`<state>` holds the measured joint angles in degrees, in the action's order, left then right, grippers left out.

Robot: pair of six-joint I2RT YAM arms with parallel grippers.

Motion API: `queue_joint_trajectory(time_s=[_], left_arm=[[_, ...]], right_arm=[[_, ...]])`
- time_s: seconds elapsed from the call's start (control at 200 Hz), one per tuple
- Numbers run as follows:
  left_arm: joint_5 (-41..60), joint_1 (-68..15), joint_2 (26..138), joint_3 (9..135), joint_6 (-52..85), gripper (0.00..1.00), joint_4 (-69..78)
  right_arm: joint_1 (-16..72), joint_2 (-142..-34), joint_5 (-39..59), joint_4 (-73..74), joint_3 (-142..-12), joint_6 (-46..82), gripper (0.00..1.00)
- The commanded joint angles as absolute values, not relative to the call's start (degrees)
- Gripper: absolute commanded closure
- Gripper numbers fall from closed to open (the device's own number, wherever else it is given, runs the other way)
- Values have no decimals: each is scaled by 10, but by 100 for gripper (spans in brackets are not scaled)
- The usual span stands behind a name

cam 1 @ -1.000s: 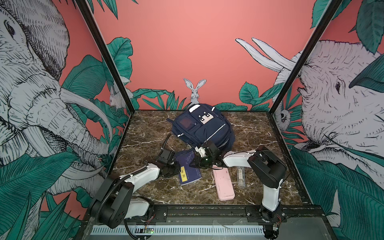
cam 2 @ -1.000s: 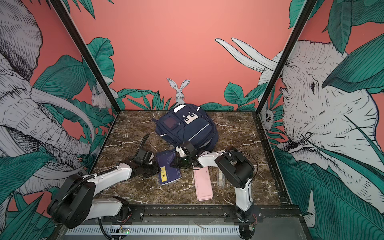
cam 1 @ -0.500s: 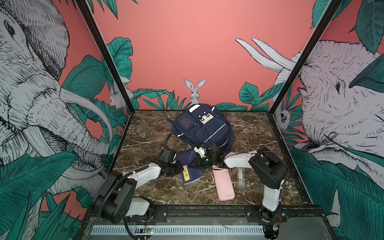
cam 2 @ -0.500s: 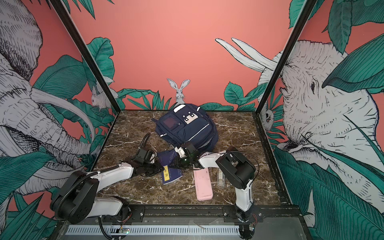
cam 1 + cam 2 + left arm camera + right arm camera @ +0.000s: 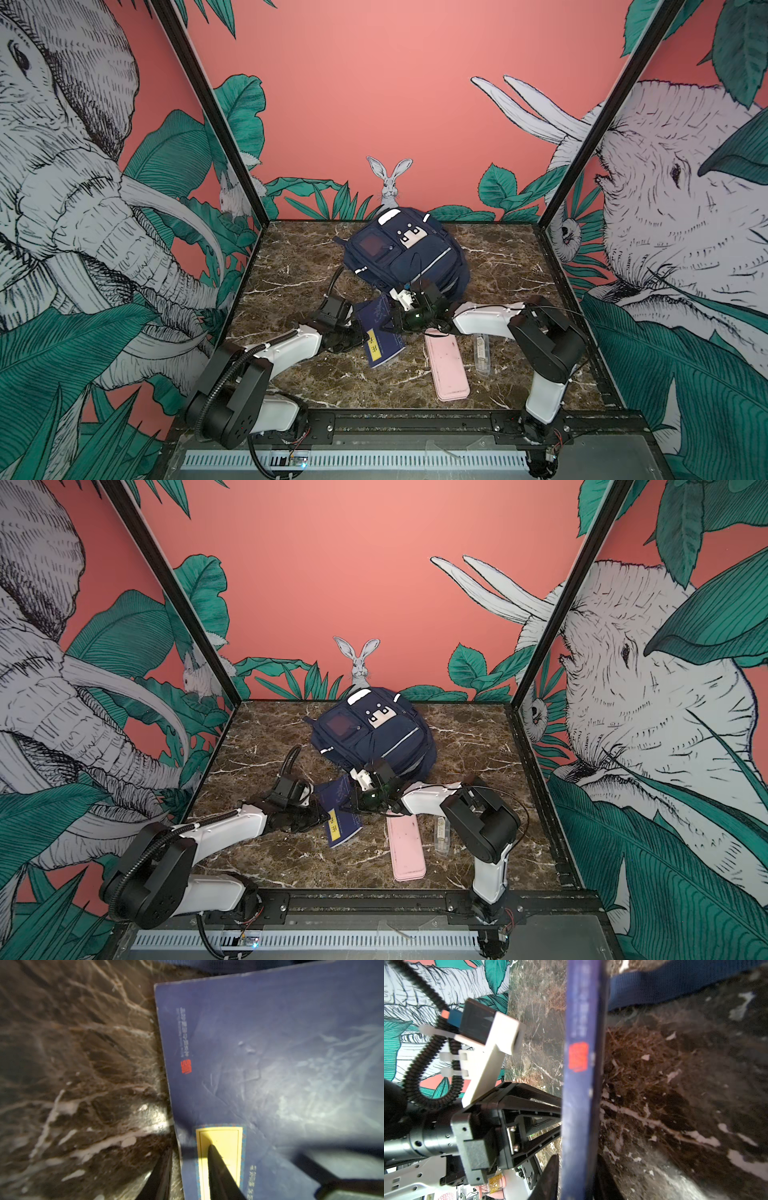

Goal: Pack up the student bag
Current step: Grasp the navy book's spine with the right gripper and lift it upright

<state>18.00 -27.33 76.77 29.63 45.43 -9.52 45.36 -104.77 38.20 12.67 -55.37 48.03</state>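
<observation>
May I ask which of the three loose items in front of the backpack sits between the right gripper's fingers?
The navy book with the yellow label; the right gripper straddles its edge, while the pink case and small clear case lie untouched.

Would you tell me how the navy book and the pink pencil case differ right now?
The navy book is broad, with a yellow label; the pink pencil case is long, narrow and plain. The left gripper and right gripper straddle the book's edges; the case lies flat, ungripped. Both are outside the student bag, in front of it.
</observation>
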Motion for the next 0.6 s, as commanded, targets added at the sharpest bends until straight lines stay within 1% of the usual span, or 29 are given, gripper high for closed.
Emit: queue_joint_trajectory(time_s=[0.0,0.17,0.305,0.475,0.58,0.59], left_arm=[[156,-277,779,279,457,68,-160],[164,-276,787,294,447,66,-169],[147,-277,771,326,418,60,-213],[97,-277,740,406,348,50,-296],[73,-277,738,460,308,44,-320],[72,-277,739,466,305,43,-323]], right_arm=[[452,-1024,395,140,-559,470,77],[451,-1019,391,129,-566,466,89],[447,-1005,389,118,-565,461,100],[429,-955,383,97,-555,447,100],[401,-922,389,97,-536,451,100],[395,-905,390,97,-534,452,100]])
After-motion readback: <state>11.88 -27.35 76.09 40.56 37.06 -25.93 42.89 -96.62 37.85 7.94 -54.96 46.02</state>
